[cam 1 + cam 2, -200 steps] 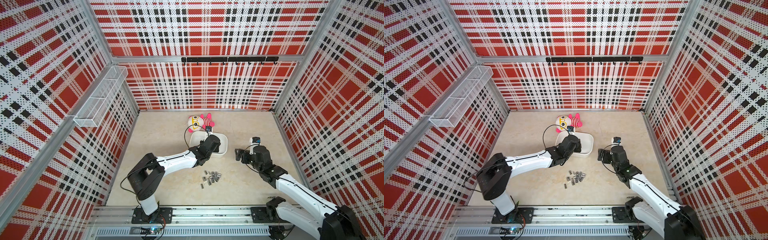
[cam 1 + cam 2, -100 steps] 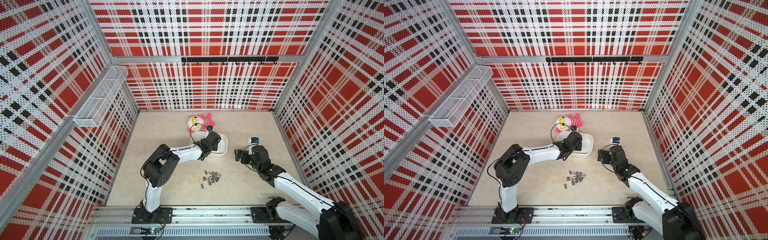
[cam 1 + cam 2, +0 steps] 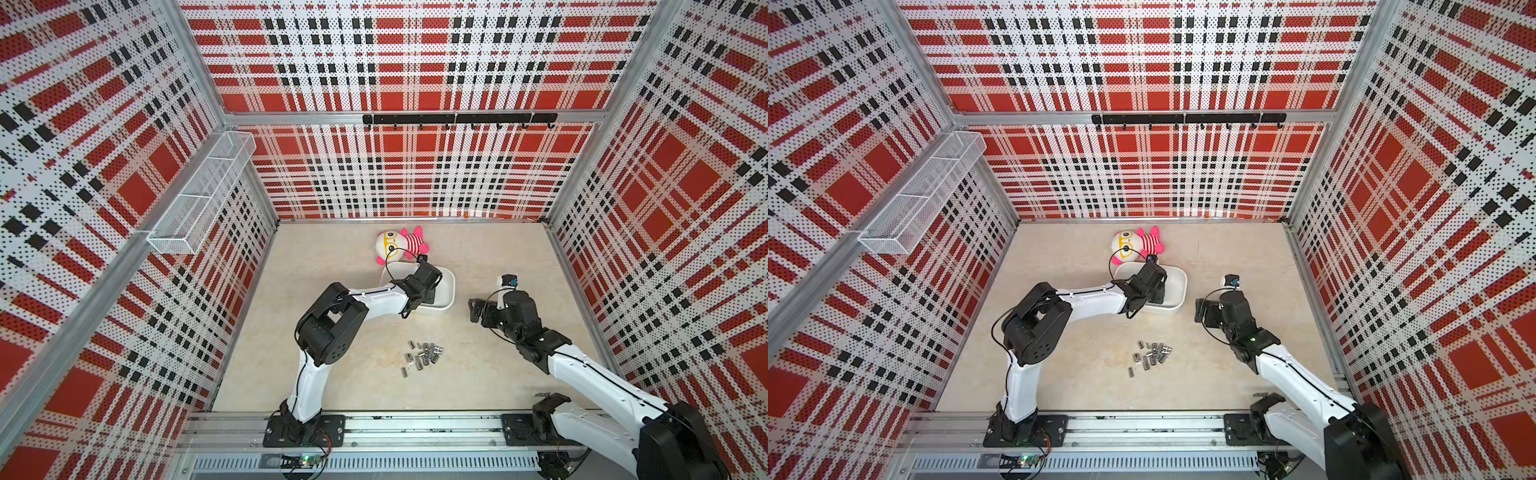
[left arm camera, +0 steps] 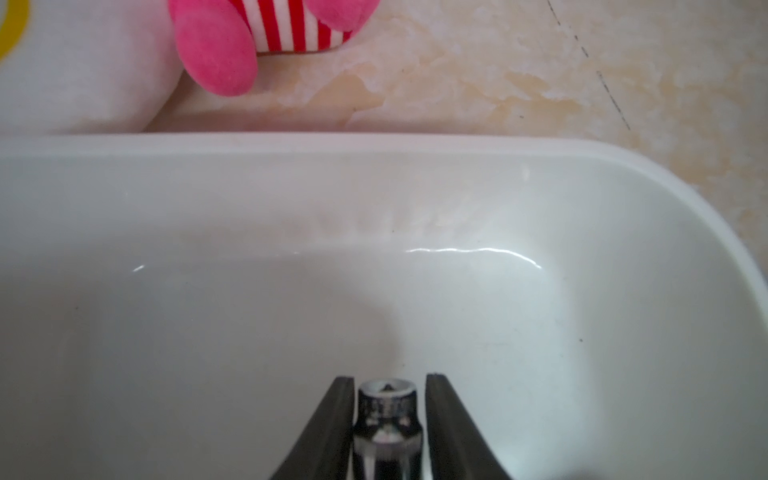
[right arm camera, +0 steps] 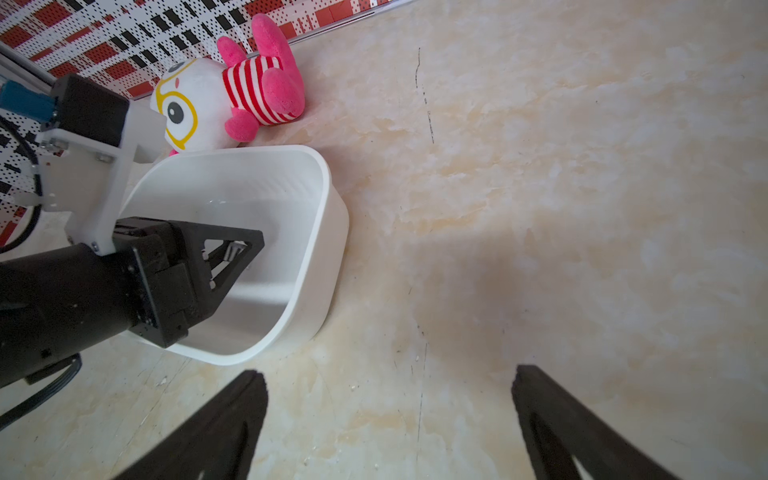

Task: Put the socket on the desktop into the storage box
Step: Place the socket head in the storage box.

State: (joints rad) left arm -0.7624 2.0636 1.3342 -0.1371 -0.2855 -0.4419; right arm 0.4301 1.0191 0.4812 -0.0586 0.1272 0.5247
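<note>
Nearest the base rail, a cluster of loose sockets (image 3: 422,357) is lying on the bench (image 3: 498,374), in front of both arms and well apart from the tub. Right hand (image 5: 386,370) is hovering over bare bench just beside the storage box (image 5: 324,187), fingers standing wide apart with nothing between them; in both top views it is sitting to the right of the box, not touching it. Left hand (image 4: 390,380) is reaching into the storage box (image 4: 374,139) from the near side, fingertips sitting inside the rim over the white floor. One chrome socket (image 4: 388,411) is sitting upright between its fingers (image 4: 343,399), open end facing the wrist camera. The fingers are flanking it closely, with a thin sliver of gap showing near the tip on one side; can't tell whether they are gripping it or whether it is touching the box floor. Box looking otherwise bare inside. Behind the box, a plush doll (image 3: 399,245) is lying on the bench right against the far rim. Further back, a black hook rail (image 3: 457,118) is running along the rear wall and a white wire basket (image 3: 203,199) is hanging on the left wall.
</note>
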